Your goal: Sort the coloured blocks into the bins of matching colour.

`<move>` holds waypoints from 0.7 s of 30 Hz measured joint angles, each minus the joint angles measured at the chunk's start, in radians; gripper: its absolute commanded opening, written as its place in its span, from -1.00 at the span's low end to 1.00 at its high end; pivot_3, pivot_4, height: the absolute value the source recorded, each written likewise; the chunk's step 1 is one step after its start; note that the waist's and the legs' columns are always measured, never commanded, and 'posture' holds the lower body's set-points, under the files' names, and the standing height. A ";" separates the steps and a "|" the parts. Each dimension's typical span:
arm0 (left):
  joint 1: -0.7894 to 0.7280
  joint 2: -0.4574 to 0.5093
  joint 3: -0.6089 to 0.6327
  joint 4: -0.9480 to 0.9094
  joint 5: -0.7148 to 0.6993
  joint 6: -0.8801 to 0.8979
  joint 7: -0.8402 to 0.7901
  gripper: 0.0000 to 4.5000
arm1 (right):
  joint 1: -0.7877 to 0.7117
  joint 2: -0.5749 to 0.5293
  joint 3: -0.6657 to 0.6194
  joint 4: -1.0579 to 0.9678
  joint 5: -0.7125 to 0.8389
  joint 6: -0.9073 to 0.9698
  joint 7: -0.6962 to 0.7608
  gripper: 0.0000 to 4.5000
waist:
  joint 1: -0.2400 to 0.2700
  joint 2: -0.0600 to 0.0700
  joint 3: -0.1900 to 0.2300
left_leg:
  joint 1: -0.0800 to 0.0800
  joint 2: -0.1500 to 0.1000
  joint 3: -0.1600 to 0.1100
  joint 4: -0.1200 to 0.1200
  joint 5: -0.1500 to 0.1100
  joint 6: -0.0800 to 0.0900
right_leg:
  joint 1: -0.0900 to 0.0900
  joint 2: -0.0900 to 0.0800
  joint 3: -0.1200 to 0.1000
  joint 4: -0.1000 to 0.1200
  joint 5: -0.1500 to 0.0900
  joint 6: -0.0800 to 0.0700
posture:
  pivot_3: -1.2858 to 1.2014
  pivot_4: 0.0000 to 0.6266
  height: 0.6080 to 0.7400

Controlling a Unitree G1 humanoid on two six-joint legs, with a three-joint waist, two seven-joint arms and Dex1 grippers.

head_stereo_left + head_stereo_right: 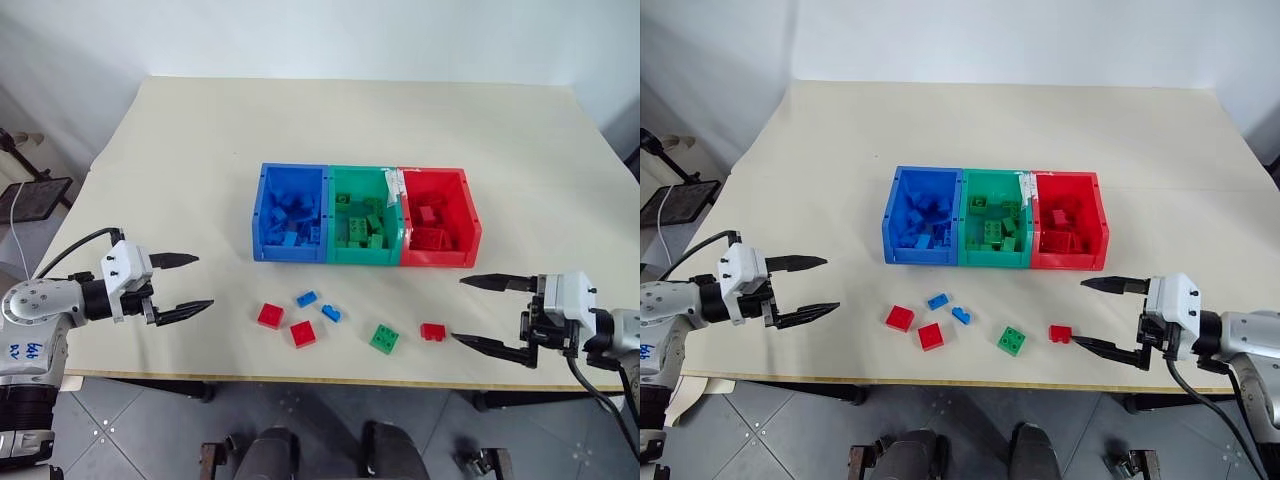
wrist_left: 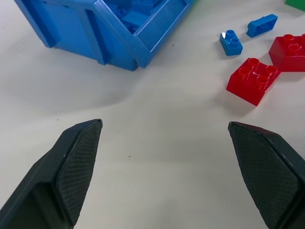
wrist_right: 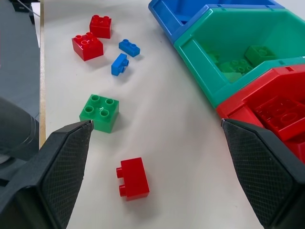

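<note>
Three bins sit in a row mid-table: blue bin (image 1: 262, 215), green bin (image 1: 336, 255), red bin (image 1: 470, 215), each already holding bricks of its colour. Six bricks lie loose in front of them near the table's edge: two red bricks (image 1: 270, 315) (image 1: 303, 333), two small blue bricks (image 1: 307, 298) (image 1: 331, 313), a green brick (image 1: 385, 339) and a small red brick (image 1: 433, 332). The left gripper (image 1: 180, 284) and right gripper (image 1: 485, 312) hover wide open and empty at either side, so a pick seems about to start. Likely next: the left gripper moves in toward the red and blue bricks in front of it. The right wrist view shows bricks inside the green bin; the left wrist view shows the studs of the nearest red brick up close
</note>
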 measured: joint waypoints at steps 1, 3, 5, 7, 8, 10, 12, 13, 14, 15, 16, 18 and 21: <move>0.000 0.000 -0.001 -0.010 0.000 0.004 -0.002 1.00 | 0.000 0.002 0.000 0.000 0.000 -0.001 -0.002 1.00 | 0.000 0.000 0.000 | 0.000 0.000 0.000 0.000 0.000 0.000 | 0.000 0.000 0.000 0.000 0.000 0.000 | 0.03 -0.52 1.00; -0.003 -0.011 -0.007 -0.044 -0.005 0.015 -0.004 1.00 | 0.016 0.002 -0.010 0.002 -0.002 -0.007 -0.006 1.00 | 0.004 0.000 0.000 | 0.000 0.000 0.000 0.000 0.000 0.000 | 0.000 0.000 0.000 0.000 0.000 0.000 | 0.03 -0.52 1.00; -0.017 -0.034 -0.032 -0.101 -0.034 0.060 -0.005 1.00 | 0.046 0.002 -0.037 0.017 -0.014 -0.017 -0.007 1.00 | 0.015 0.000 0.000 | 0.000 0.000 0.000 0.001 0.000 0.000 | 0.000 0.000 0.000 0.000 0.000 0.000 | 0.03 -0.52 1.00; -0.032 -0.049 -0.072 -0.169 -0.067 0.119 -0.023 1.00 | 0.078 0.002 -0.086 0.030 -0.019 -0.030 -0.014 1.00 | 0.019 0.000 0.000 | -0.001 0.000 0.000 0.001 0.000 0.000 | 0.001 -0.001 0.000 0.000 0.000 0.000 | 0.03 -0.52 1.00; -0.039 -0.052 -0.095 -0.201 -0.083 0.150 -0.033 1.00 | 0.102 -0.003 -0.111 0.039 -0.024 -0.042 -0.011 1.00 | 0.019 0.000 0.000 | 0.000 0.000 0.000 0.001 0.000 0.000 | 0.001 -0.001 0.000 0.000 0.000 0.000 | 0.03 -0.52 1.00; -0.062 -0.076 -0.138 -0.247 -0.101 0.199 -0.036 1.00 | 0.174 -0.020 -0.162 0.066 -0.047 -0.077 0.011 1.00 | 0.019 0.000 0.000 | 0.000 -0.001 0.000 0.001 0.000 0.000 | 0.001 -0.001 0.000 0.000 0.000 0.000 | 0.03 -0.52 1.00; -0.073 -0.113 -0.180 -0.269 -0.099 0.213 -0.033 1.00 | 0.240 -0.025 -0.198 0.102 -0.073 -0.102 0.028 1.00 | 0.016 0.000 0.000 | 0.001 -0.001 0.002 0.001 0.000 0.000 | 0.002 0.000 0.000 -0.001 0.000 0.000 | 0.03 -0.52 1.00; -0.074 -0.128 -0.209 -0.277 -0.091 0.210 -0.034 1.00 | 0.264 -0.026 -0.212 0.115 -0.085 -0.116 0.031 1.00 | 0.015 0.000 0.000 | 0.001 -0.001 0.002 0.001 0.000 0.000 | 0.002 0.000 0.000 -0.002 0.000 0.000 | 0.03 -0.52 1.00; -0.074 -0.137 -0.237 -0.290 -0.081 0.206 -0.038 1.00 | 0.281 -0.026 -0.222 0.127 -0.097 -0.123 0.035 1.00 | 0.012 0.000 0.000 | 0.001 0.000 0.002 0.001 0.000 0.000 | 0.002 0.001 0.000 -0.002 0.000 0.000 | 0.03 -0.52 1.00; -0.073 -0.139 -0.267 -0.305 -0.073 0.201 -0.052 1.00 | 0.301 -0.031 -0.233 0.135 -0.111 -0.134 0.038 1.00 | 0.010 0.000 0.000 | 0.001 0.000 0.002 0.000 0.000 0.000 | 0.002 0.001 0.001 -0.002 0.000 0.000 | 0.03 -0.52 1.00; -0.066 -0.132 -0.293 -0.329 -0.067 0.201 -0.073 1.00 | 0.320 -0.045 -0.236 0.137 -0.130 -0.137 0.040 1.00 | 0.007 0.000 0.000 | 0.001 0.001 0.003 0.000 0.000 0.000 | 0.002 0.002 0.002 -0.002 0.000 0.000 | 0.03 -0.52 1.00; -0.058 -0.127 -0.317 -0.366 -0.067 0.201 -0.103 1.00 | 0.326 -0.065 -0.235 0.132 -0.162 -0.138 0.037 1.00 | 0.002 0.000 0.000 | 0.001 0.002 0.002 0.000 0.000 0.000 | 0.002 0.003 0.002 -0.003 0.000 0.000 | 0.03 -0.52 1.00; -0.048 -0.119 -0.311 -0.366 -0.064 0.179 -0.114 1.00 | 0.271 -0.093 -0.174 0.054 -0.190 -0.069 -0.001 1.00 | -0.004 0.001 -0.001 | 0.002 0.004 0.002 0.000 0.000 0.000 | 0.002 0.003 0.002 -0.003 0.000 -0.001 | 0.03 -0.52 1.00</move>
